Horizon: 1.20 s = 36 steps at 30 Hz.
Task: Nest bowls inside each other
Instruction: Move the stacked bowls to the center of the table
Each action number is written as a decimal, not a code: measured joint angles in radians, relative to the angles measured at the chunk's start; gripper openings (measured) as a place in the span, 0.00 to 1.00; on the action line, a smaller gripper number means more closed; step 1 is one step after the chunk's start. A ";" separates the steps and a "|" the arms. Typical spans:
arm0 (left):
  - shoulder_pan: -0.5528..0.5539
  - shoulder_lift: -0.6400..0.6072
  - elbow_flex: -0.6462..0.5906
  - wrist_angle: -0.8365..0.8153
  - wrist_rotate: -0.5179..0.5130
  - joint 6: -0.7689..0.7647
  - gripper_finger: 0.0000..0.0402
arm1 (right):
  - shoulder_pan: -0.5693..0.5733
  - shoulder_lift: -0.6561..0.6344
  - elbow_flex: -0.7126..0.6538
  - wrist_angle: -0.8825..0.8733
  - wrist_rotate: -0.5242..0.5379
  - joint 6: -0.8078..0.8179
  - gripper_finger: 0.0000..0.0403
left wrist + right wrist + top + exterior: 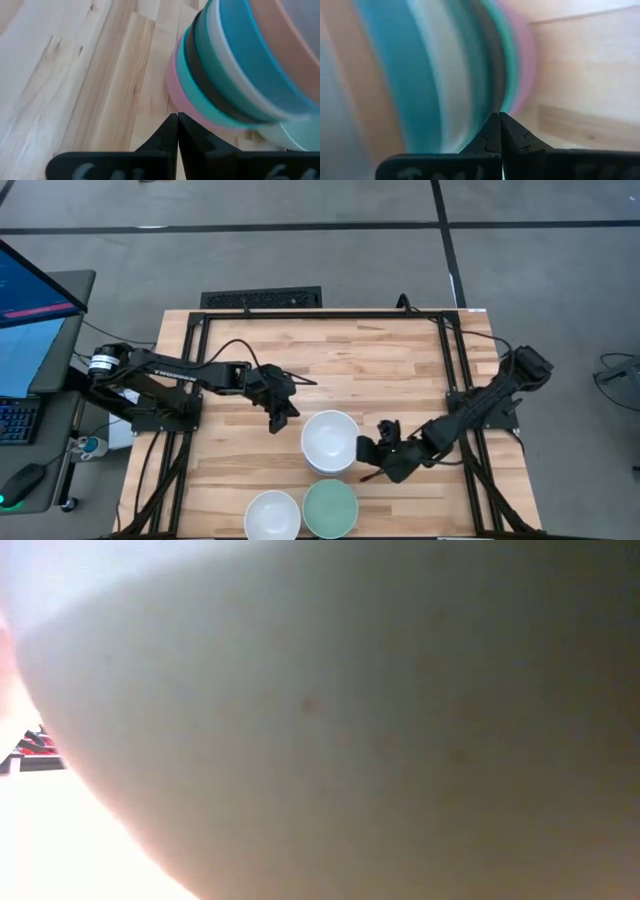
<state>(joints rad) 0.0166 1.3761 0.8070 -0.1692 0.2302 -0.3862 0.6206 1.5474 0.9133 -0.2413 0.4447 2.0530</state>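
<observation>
On the table (380, 370) I see the nested stack of bowls (330, 440) between my left gripper (280, 418) and right gripper (372, 450), both jaws pressed together, empty; white bowl (272, 514) and mint bowl (330, 508) sit nearer the front edge

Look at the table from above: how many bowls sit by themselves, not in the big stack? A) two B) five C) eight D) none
A: from above, a white bowl and a mint green bowl sit side by side at the table's near edge, apart from the stack topped with white.
</observation>
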 joint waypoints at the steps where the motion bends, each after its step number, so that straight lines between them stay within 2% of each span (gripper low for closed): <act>1: 0.000 0.000 0.000 -0.002 0.000 0.000 0.00 | -0.010 0.016 0.000 0.032 -0.001 -0.009 0.02; 15: 0.000 0.001 0.000 -0.064 0.000 -0.011 0.00 | -0.110 0.044 -0.001 0.080 -0.029 -0.129 0.02; 23: 0.012 0.001 0.000 0.008 0.002 -0.018 0.00 | -0.186 0.044 -0.002 0.115 -0.076 -0.231 0.03; 27: 0.028 0.001 0.001 -0.143 -0.024 0.016 0.00 | -0.182 0.039 -0.001 0.078 -0.136 -0.231 0.03; 31: 0.027 0.001 0.001 -0.303 -0.063 0.076 0.00 | -0.132 0.036 -0.001 0.062 -0.145 -0.211 0.03; 36: -0.028 -0.065 0.000 -0.334 -0.031 0.037 0.00 | -0.097 0.036 -0.001 0.026 -0.112 -0.138 0.03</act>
<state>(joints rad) -0.0111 1.3115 0.8074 -0.5036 0.1991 -0.3496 0.5237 1.5829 0.9122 -0.2149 0.3329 1.9154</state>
